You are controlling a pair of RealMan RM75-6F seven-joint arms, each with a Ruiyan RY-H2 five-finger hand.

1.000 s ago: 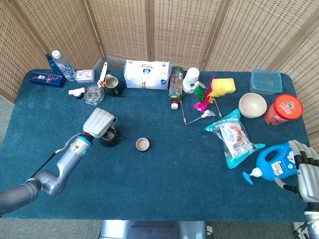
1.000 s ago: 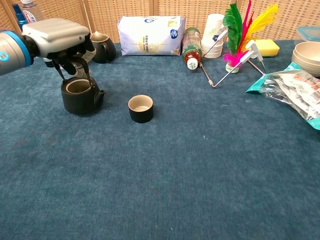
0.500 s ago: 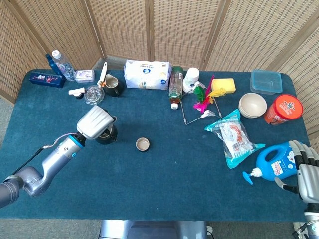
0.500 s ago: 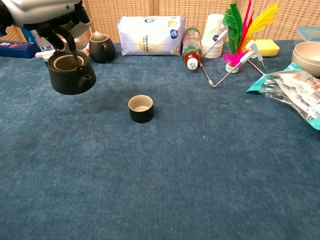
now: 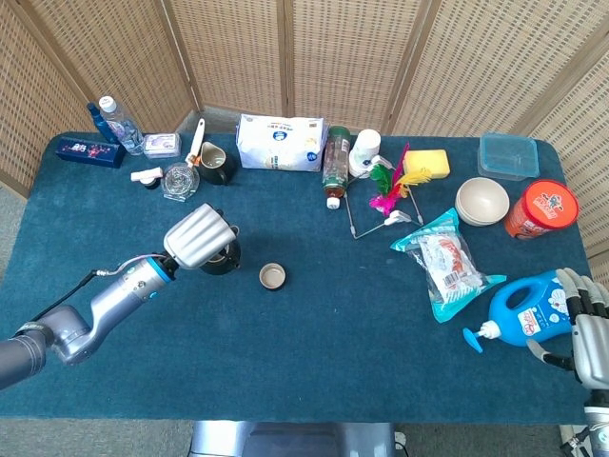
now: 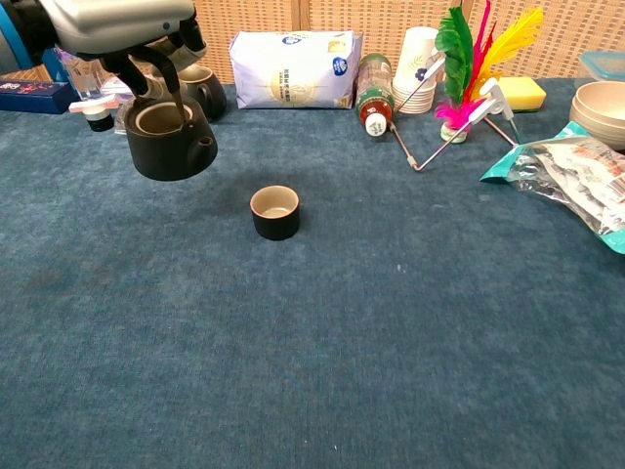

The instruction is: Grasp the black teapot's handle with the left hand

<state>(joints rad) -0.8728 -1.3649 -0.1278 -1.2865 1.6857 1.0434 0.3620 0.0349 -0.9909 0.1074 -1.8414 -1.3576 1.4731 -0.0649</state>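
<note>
Blue table (image 6: 391, 342), left robot hand (image 5: 197, 236) holding lidless black teapot (image 6: 171, 144) aloft, small cup (image 6: 275, 211) empty nearby

- The tabletop (image 6: 410, 371) wears a matt, napped blue cloth, like felt.
- The black teapot (image 6: 171, 147) looks like matt, slightly grainy ceramic, tan inside the rim.
- The small cup (image 6: 274, 212) has the same dull black outside and a pale lining.
- The left hand (image 6: 122, 21) has a smooth, satin grey plastic shell and dark fingers (image 6: 161, 70).
- The detergent bottle (image 5: 525, 311) near the tabletop's right edge is glossy blue plastic.
- The snack bag (image 5: 444, 264) is shiny, crinkled film.
- The folding screen (image 5: 304, 52) behind the far edge is woven cane in wooden frames.
</note>
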